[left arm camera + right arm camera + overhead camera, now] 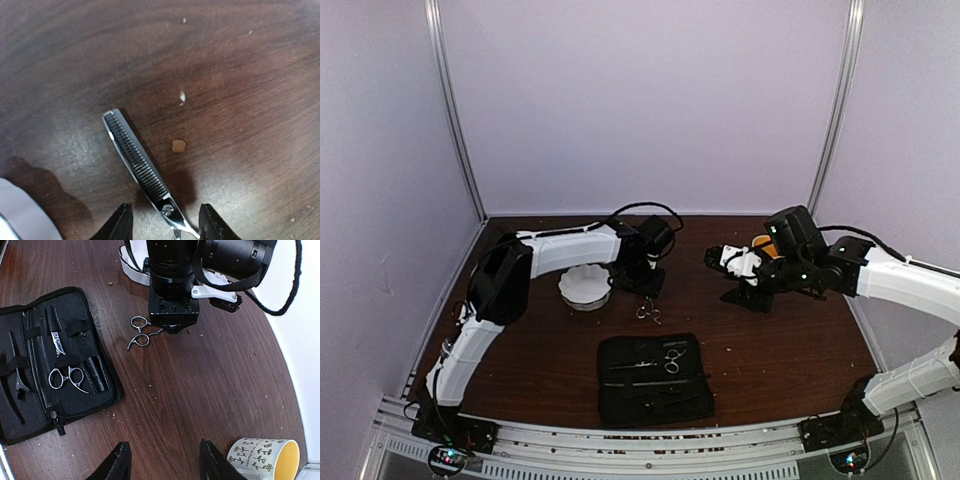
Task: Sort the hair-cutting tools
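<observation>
A pair of thinning scissors (141,165) lies flat on the dark wooden tabletop (240,75), its toothed blade pointing away from the left end effector (165,214) and its ring handles towards the black case (100,390). The left end effector stands low over the scissors with its jaws apart. One finger is on each side of the pivot screw with a gap on both sides, so nothing is gripped. The white scalloped bowl (585,287) sits just beside that arm. The case lies unzipped and spread open near the front edge. A second pair of scissors (65,375) is strapped in one half and a thin dark hair clip (19,385) in the other. The right end effector (166,455) hangs above the tabletop, well apart from the case, part open and empty, with a flower-patterned mug (262,454) near it.
</observation>
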`<state>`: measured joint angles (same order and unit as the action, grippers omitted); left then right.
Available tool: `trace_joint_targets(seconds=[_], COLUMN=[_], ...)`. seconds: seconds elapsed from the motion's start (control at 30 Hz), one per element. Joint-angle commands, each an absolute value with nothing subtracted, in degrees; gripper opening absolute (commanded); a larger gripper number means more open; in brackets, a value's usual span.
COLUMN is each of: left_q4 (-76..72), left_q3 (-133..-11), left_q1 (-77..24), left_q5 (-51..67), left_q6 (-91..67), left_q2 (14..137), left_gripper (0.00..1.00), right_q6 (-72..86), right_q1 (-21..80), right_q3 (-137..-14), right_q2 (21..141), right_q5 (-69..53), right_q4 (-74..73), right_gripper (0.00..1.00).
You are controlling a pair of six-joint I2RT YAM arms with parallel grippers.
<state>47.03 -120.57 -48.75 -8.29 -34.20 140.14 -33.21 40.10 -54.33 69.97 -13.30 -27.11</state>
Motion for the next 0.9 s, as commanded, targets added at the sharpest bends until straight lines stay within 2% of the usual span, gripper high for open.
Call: trace_joint_targets(seconds=[0.0,0.13,0.23,0.33,0.87], left_q4=[46.05,46.09,46.05,46.05,51.13], left_q3=[-122.21,-121.78,-120.52,-117.49,-96.87], left_q1=[-48.52,-48.52,-48.51,-48.67,-49.14], left_q5=[-7.49,-6.60,-5.11,-4.18,-1.26], left_q6=[-34.42,-33.89,-32.83,-31.47,-14.93], left_q2=[141.97,142.30,141.95,140.15,126.32], left_gripper=[0.45,0.36,0.25,0.20,0.11], right_q6=[-33.83,-33.97,-34.06,-34.10,-34.76], right_q1=[39.81,39.83,39.80,39.81,39.81], right_q3=[-53.65,-53.79,-53.79,-53.76,-53.70], right_q2=[70.16,70.57,70.73,70.75,71.52], right_q5=[-13.81,-13.87,-13.84,-13.72,-14.04], right_q4=[-25.97,-26.21,-26.19,-26.19,-26.54], right_gripper=[0.47,0.47,0.47,0.47,0.47])
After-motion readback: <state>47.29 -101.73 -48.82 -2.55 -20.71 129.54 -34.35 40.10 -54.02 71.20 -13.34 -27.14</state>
